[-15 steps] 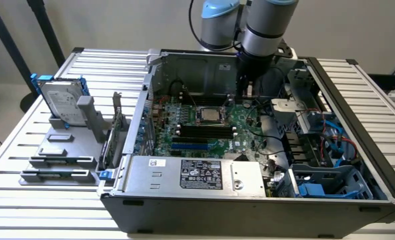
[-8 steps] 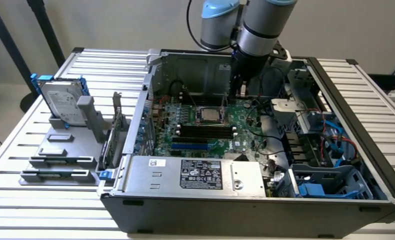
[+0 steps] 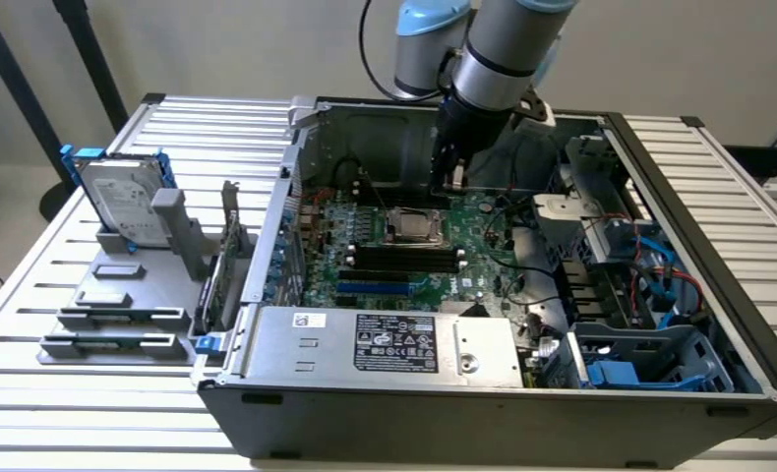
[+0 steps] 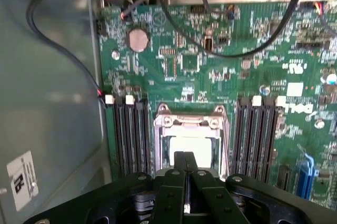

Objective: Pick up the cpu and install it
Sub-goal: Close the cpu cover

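A: What sits outside the computer case [image 3: 494, 418]?
B: I log a hard drive [image 3: 120, 197] in a blue frame, upright on a grey rack [image 3: 113, 320], beside the case at the exterior view's left. Both stand on the slatted table [image 3: 47, 413].
A: And inside the case?
B: Green motherboard [image 3: 483, 258] on its floor, carrying a coin cell [image 4: 138, 39] and black memory slots [image 4: 131, 134]. A labelled power supply [image 3: 388, 342] lies along the wall nearest the exterior camera.

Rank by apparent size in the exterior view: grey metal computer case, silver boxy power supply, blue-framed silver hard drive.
Largest to smallest:
1. computer case
2. power supply
3. hard drive
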`<state>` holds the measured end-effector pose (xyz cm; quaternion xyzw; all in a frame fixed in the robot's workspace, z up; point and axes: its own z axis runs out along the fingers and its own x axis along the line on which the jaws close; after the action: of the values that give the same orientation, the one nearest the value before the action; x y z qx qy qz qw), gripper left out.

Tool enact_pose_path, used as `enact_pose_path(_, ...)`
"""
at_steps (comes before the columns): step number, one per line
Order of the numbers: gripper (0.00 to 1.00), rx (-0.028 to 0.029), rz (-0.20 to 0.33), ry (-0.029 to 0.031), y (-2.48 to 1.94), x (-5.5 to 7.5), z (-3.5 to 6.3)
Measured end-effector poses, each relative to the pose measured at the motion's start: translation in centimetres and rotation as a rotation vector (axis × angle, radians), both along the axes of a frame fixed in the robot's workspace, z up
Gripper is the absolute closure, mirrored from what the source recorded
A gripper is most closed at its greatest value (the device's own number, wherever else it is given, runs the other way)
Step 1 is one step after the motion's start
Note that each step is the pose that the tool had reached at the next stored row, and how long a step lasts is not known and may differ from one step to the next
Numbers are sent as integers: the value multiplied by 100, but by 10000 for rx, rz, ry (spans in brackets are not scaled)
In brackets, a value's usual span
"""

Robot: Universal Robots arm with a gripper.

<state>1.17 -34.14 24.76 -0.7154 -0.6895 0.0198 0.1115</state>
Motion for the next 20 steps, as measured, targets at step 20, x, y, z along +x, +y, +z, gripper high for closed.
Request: enact_pose_path(20, 89, 0, 9, 477, -6, -412, -218)
